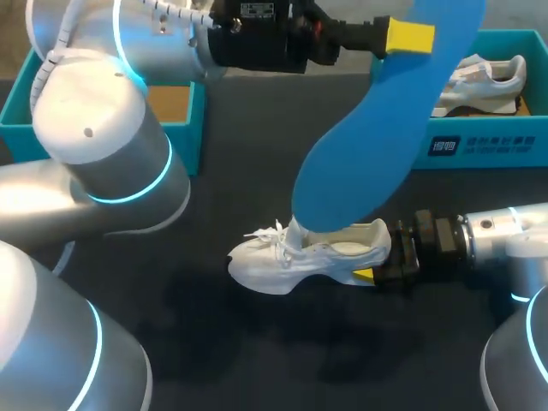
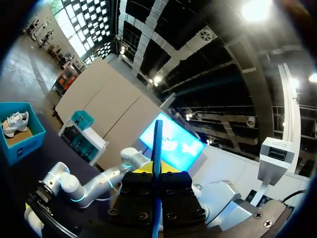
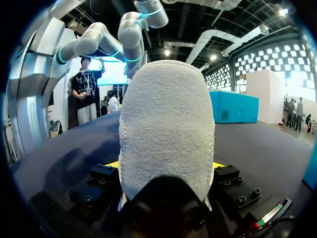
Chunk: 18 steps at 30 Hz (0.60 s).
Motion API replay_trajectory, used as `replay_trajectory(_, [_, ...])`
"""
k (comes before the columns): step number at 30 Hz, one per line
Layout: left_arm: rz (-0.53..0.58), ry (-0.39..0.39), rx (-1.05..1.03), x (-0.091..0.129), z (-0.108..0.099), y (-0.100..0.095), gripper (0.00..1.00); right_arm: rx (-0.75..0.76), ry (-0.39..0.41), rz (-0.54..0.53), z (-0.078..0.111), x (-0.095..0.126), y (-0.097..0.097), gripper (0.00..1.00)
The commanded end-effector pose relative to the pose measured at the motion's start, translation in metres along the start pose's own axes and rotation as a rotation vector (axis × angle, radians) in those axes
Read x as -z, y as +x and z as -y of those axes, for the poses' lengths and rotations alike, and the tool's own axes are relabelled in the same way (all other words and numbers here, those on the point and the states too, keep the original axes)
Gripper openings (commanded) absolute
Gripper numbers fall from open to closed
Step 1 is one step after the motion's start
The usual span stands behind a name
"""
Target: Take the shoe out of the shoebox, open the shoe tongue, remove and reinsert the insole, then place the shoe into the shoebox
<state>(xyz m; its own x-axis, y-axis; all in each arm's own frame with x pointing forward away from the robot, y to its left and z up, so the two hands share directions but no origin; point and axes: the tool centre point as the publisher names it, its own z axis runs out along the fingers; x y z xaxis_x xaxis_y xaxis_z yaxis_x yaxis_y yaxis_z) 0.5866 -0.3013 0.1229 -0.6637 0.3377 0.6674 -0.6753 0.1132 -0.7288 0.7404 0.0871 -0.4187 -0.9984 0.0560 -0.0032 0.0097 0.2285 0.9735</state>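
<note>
A white shoe (image 1: 300, 257) lies on the dark table, toe toward my left side. My right gripper (image 1: 377, 261) is shut on its heel; in the right wrist view the heel (image 3: 166, 124) fills the gap between the yellow tips of the right gripper (image 3: 166, 166). High above the table, my left gripper (image 1: 409, 36) is shut on the upper part of a blue insole (image 1: 368, 145). The insole hangs down with its lower end well above the shoe, only overlapping its opening in the head view. The left wrist view shows the insole (image 2: 157, 148) edge-on in the left gripper (image 2: 156, 173).
A teal shoebox (image 1: 484, 147) stands at the back right with a second white shoe (image 1: 484, 77) inside; it also shows in the left wrist view as the shoebox (image 2: 22, 144). Another teal box (image 1: 184, 116) sits at the back left, partly behind my left arm.
</note>
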Motion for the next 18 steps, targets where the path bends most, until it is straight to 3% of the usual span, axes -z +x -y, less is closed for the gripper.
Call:
replay_trajectory(1, [-0.012, 0.024, -0.002, 0.003, -0.009, 0.009, 0.00, 0.001, 0.001, 0.002, 0.002, -0.002, 0.001, 0.00])
replay_trajectory(7, [-0.049, 0.027, -0.036, 0.003, -0.017, 0.023, 0.00, 0.001, 0.001, 0.002, 0.002, -0.002, 0.001, 0.00])
replay_trajectory(18, [-0.107, 0.217, -0.118, 0.008, -0.004, 0.025, 0.00, 0.001, 0.001, 0.002, 0.002, -0.002, 0.001, 0.00])
